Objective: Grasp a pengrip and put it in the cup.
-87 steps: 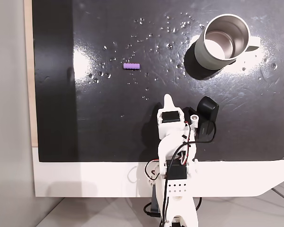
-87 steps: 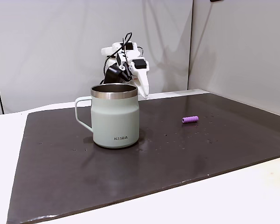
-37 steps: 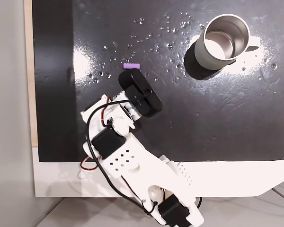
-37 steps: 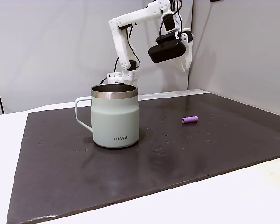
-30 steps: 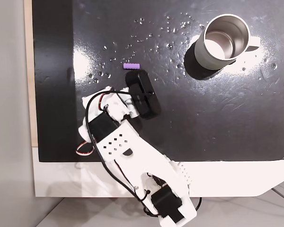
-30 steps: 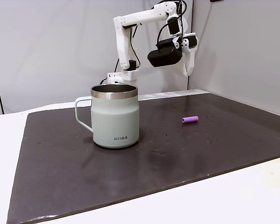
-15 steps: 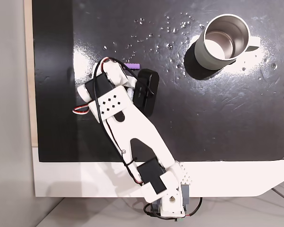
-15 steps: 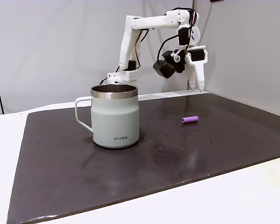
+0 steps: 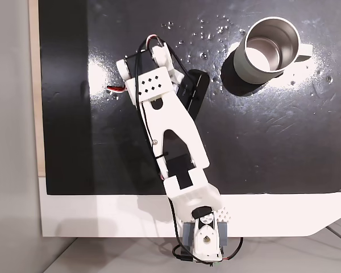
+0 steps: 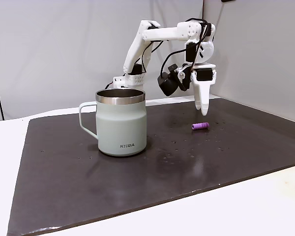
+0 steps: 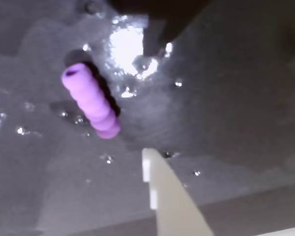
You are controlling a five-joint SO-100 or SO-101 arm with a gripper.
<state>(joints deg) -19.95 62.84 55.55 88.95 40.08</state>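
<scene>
The pengrip (image 10: 200, 126) is a small light-purple ribbed cylinder lying on the dark mat, to the right of the cup in a fixed view. In the wrist view the pengrip (image 11: 91, 101) lies up and left of one white fingertip (image 11: 155, 182). My gripper (image 10: 204, 111) points straight down just above it, without touching. My gripper (image 11: 69, 172) is open, with a second finger at the left edge and nothing between the two. The steel cup (image 9: 271, 48) stands upright at the mat's top right; the cup (image 10: 122, 125) has its handle at the right. My arm (image 9: 159, 96) covers the pengrip from above.
The black mat (image 9: 284, 136) is wet, with small shiny specks (image 9: 210, 31) scattered near the cup. A white table edge (image 9: 102, 216) runs along the bottom, where the arm's base (image 9: 204, 242) sits. Grey walls stand behind the mat (image 10: 246, 142).
The arm has stretched farther over the mat and swung toward the cup side. The gripper has dropped from high above to just over the pengrip. Pengrip and cup have not moved.
</scene>
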